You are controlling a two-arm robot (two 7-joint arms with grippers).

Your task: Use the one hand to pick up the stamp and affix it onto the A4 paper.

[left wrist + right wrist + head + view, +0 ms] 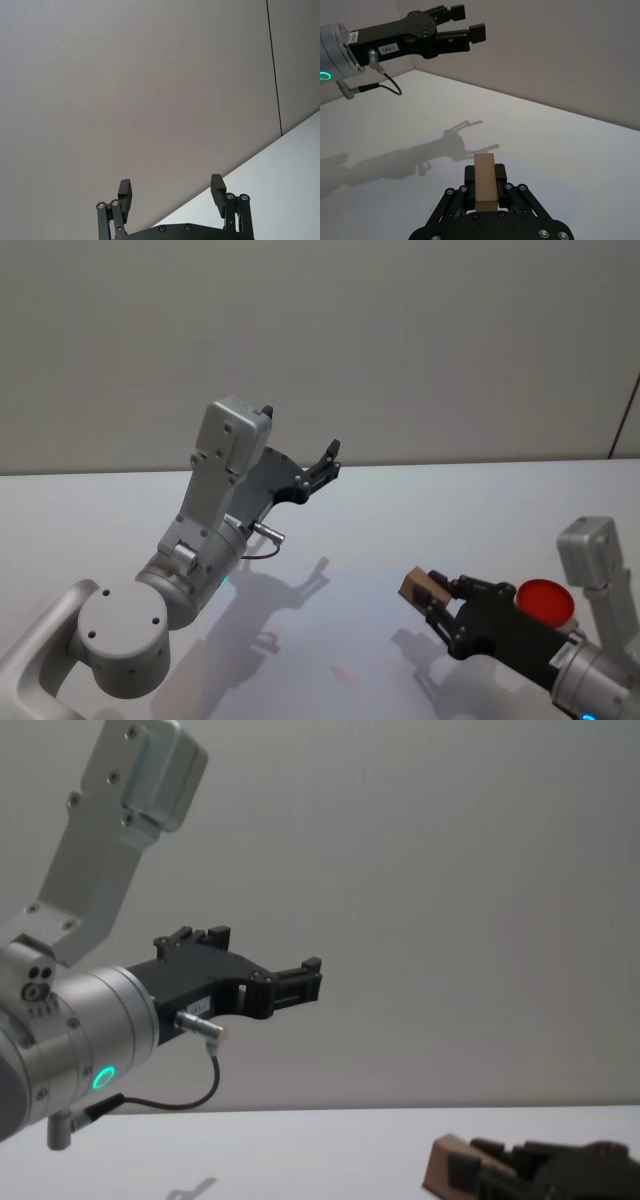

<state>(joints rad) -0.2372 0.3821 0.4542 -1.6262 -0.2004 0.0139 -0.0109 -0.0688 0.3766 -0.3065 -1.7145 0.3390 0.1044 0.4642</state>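
My right gripper (428,592), the hand at work, hovers low over the white table at the right, shut on a tan wooden stamp (417,587). The right wrist view shows the stamp (485,183) upright between the black fingers of the right gripper (485,176). From the chest, the stamp (444,1167) sticks out of the right gripper (468,1172) at the lower right. My left gripper (325,462) is raised high at the left, open and empty (171,192). I cannot tell an A4 paper apart from the white surface.
A round red ink pad (545,602) lies on the table just behind my right gripper. Two small red marks (268,641) (345,676) show on the white surface in front of me. The left arm's silver body (200,560) stands over the table's left part.
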